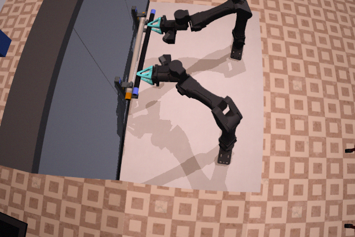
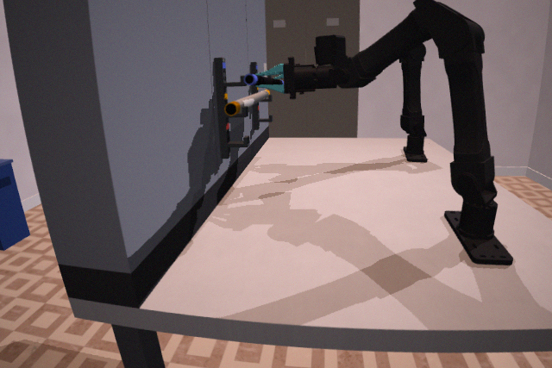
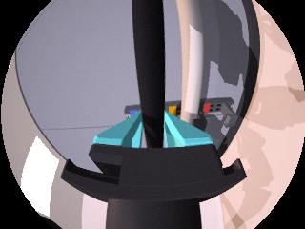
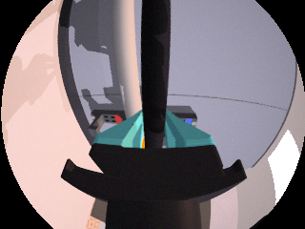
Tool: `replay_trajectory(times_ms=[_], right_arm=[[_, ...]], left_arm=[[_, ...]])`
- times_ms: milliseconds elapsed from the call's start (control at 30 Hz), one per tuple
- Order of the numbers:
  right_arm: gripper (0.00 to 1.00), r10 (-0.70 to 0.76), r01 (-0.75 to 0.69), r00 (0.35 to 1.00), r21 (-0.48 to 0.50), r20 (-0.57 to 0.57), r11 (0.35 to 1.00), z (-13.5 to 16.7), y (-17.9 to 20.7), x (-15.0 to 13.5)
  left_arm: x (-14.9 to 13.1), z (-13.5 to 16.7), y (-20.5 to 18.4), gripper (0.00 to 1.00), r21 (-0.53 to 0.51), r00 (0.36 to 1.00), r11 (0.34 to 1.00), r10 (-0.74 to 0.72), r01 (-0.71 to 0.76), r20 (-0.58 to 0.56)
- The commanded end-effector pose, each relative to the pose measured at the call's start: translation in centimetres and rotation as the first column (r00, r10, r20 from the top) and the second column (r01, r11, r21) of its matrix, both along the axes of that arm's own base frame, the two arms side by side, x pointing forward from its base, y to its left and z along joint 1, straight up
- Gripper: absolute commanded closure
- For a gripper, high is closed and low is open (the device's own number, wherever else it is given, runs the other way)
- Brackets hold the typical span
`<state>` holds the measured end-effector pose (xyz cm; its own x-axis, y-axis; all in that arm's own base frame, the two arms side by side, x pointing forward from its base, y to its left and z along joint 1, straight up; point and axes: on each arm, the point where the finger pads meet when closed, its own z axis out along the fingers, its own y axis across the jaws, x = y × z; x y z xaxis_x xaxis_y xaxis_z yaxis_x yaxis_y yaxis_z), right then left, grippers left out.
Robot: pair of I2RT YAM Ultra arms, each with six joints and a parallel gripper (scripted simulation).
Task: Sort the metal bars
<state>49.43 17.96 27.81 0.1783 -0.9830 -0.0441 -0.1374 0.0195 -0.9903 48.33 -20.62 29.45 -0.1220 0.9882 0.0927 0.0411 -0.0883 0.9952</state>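
A black bar with blue ends (image 1: 142, 53) (image 2: 250, 79) (image 3: 149, 48) (image 4: 155, 57) is held level, about as high as the top rack arms and in front of their tips. My left gripper (image 1: 138, 74) (image 3: 153, 114) is shut on it near one end; my right gripper (image 1: 148, 24) (image 4: 153, 114) is shut on it near the other. Whether the bar touches the rack is unclear. A pale bar with orange ends (image 1: 137, 48) (image 2: 249, 100) (image 3: 194, 57) (image 4: 125, 48) lies on the middle pair. Labels run blue (image 2: 224, 65), orange (image 2: 226, 96), red (image 2: 228, 126) downward.
The bottom rack arm (image 2: 237, 143) is empty. The grey-blue wall (image 1: 86, 70) (image 2: 169, 88) stands close behind the rack. The table top (image 1: 160, 156) (image 2: 267, 292) is well below the grippers.
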Motion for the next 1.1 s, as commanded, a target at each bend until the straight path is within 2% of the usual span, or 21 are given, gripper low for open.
replay_trajectory(times_ms=[0, 1067], right_arm=[[1.0, -0.017, 0.01, 0.985, 0.043, 0.169, 0.999, 8.1, -0.6, 0.0], [1.0, -0.018, 0.009, 0.984, 0.053, 0.179, 0.999, 13.3, -1.0, -0.7]], left_arm=[[-0.8, 6.6, -0.2, 1.0, -0.032, 0.993, 0.999, -0.004, 0.008, 0.115], [-1.3, 12.3, -0.5, 1.0, -0.027, 0.99, 1.0, -0.004, 0.008, 0.138]])
